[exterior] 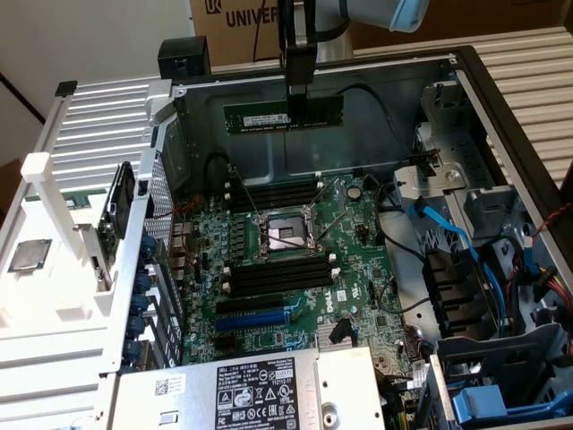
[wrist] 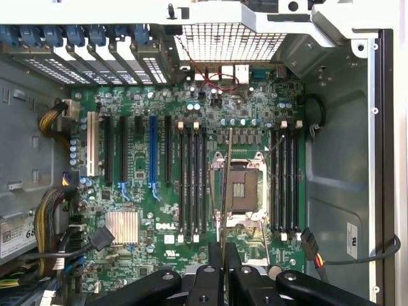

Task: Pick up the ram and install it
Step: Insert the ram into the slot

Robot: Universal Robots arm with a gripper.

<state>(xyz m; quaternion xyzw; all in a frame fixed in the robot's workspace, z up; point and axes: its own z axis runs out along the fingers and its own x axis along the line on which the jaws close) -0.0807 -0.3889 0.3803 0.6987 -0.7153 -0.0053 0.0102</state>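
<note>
While the gripper [exterior: 297,112] hangs over the board [exterior: 354,269], its jaws squeeze the ram [exterior: 255,117]. The green ram is up in the air, lying level, at 12 o'clock from the socket [exterior: 285,235]. It seems to touch nothing below it.

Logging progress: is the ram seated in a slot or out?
Out. The pincer holds the ram above the motherboard; the black slots look empty.

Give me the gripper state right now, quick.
Gripper: closed on the ram, holding it up above the motherboard, not in a slot.
</note>
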